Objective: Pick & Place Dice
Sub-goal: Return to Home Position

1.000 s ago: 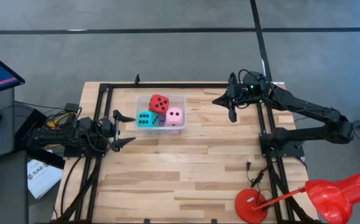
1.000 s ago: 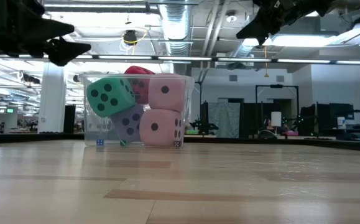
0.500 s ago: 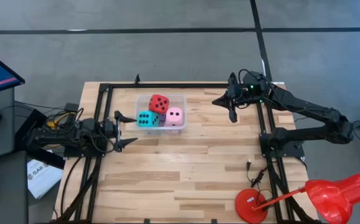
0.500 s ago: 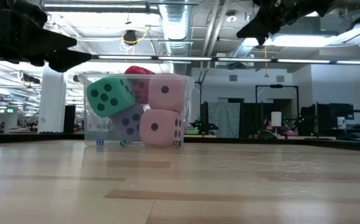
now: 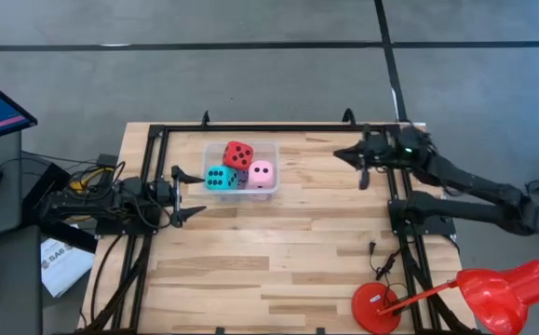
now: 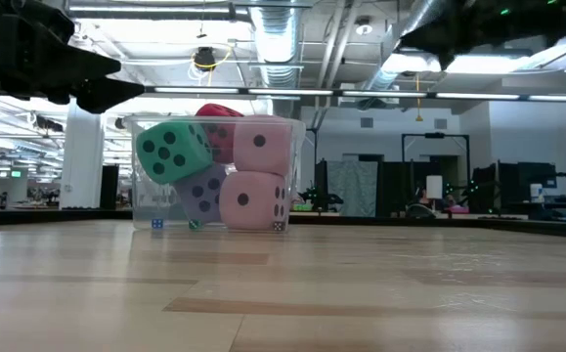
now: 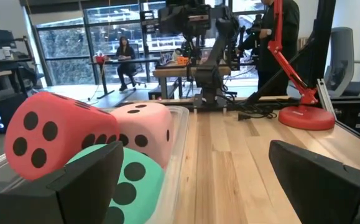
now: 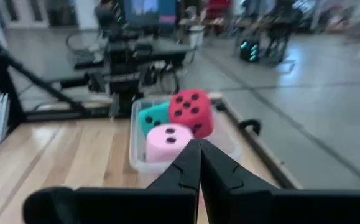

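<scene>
All five dice are in the clear tub [image 5: 274, 147]. The red die [image 5: 239, 154] is perched on top of the pile and pokes above the rim. The cyan die [image 5: 218, 178] and one pink die [image 5: 262, 173] sit just under it. The violet-blue die [image 6: 204, 194] and the second pink die [image 6: 251, 200] are on the tub floor.

My left gripper [image 5: 195, 194] is spread wide with nothing in it. It's just beside the tub on the cyan die's side, fingers pointing at the wall. My right gripper [image 8: 199, 149] is pinched closed on nothing, raised and well apart from the tub on the pink die's side.

Risks as I see them:
- The left one worries me most. With the fingers this wide and this near the tub, any swing toward it could clip the wall and shove or tip it.
- The red die is loose and high, so a knock to the tub could roll it out over the rim.
- The right side looks low-risk. It has lots of room from the tub.
</scene>
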Motion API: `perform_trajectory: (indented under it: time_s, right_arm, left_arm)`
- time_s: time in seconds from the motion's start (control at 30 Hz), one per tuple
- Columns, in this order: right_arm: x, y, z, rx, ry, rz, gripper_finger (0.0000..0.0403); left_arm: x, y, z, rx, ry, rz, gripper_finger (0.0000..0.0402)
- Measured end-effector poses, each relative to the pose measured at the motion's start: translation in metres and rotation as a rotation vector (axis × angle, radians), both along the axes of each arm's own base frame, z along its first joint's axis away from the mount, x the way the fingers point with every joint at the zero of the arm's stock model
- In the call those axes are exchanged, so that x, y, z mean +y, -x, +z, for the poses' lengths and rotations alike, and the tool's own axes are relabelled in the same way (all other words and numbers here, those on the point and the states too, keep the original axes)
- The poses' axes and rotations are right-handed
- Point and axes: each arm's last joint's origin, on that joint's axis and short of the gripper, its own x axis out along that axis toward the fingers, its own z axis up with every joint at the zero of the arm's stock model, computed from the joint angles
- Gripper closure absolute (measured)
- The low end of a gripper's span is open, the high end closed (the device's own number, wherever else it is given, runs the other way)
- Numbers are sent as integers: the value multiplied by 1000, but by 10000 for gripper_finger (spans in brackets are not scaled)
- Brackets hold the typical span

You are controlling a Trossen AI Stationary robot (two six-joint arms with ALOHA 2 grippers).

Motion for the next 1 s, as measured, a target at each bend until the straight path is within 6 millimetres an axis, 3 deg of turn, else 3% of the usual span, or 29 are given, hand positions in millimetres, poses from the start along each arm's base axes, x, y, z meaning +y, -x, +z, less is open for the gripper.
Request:
perform_trajectory:
  time_s: [0.33, 0.57, 0.67, 1.0]
  right_arm:
    - [22, 61, 4, -122, 15, -365, 403]
    - [34, 84, 11, -201, 106, -373, 403]
    - [39, 93, 3, -148, 105, -362, 403]
    - [46, 108, -17, -262, 115, -383, 403]
  left_arm:
    - [0, 0, 0, 0, -1, 0, 9]
    - [0, 0, 0, 0, -1, 0, 9]
    - [0, 0, 0, 0, -1, 0, 9]
    - [0, 0, 0, -1, 0, 0, 9]
